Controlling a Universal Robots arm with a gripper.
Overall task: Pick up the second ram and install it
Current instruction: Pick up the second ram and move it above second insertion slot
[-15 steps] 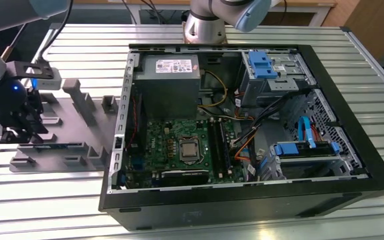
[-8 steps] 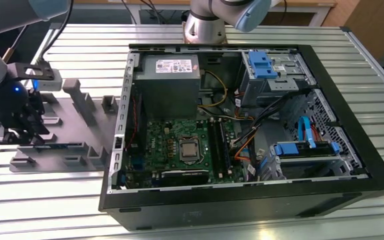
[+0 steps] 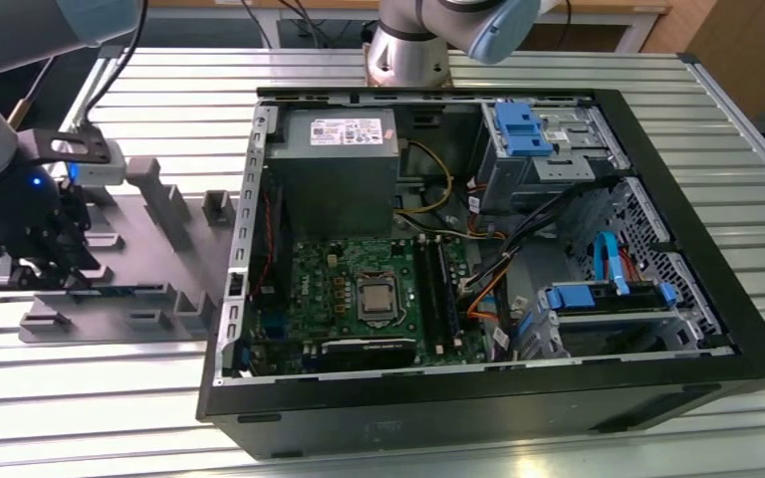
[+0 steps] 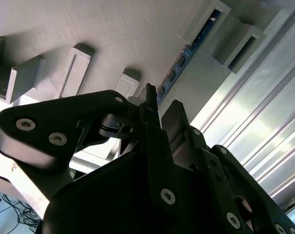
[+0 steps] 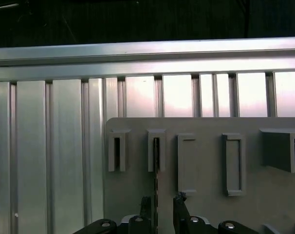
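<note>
The second ram [image 3: 127,291] is a thin dark blue stick standing on edge in the slots of the gray tray [image 3: 156,234], at the exterior view's left. My gripper [image 3: 57,277] hangs low over the end of the stick farthest from the computer. In the first wrist view the ram [image 5: 156,175] runs edge-on from a slot block down into my gripper [image 5: 162,202]. One fingertip [image 5: 145,202] stands on each side of it with a gap, so the gripper is open. The second wrist view shows the ram [image 4: 186,52] beyond my gripper [image 4: 161,108].
An open computer case [image 3: 701,249] lies on the slatted metal table [image 3: 117,408], right of the tray. Its motherboard [image 3: 343,284] carries long black memory slots [image 3: 436,289] beside the processor socket. Upright gray blocks [image 3: 170,204] rise from the tray. The arm's base [image 3: 409,50] stands behind the case.
</note>
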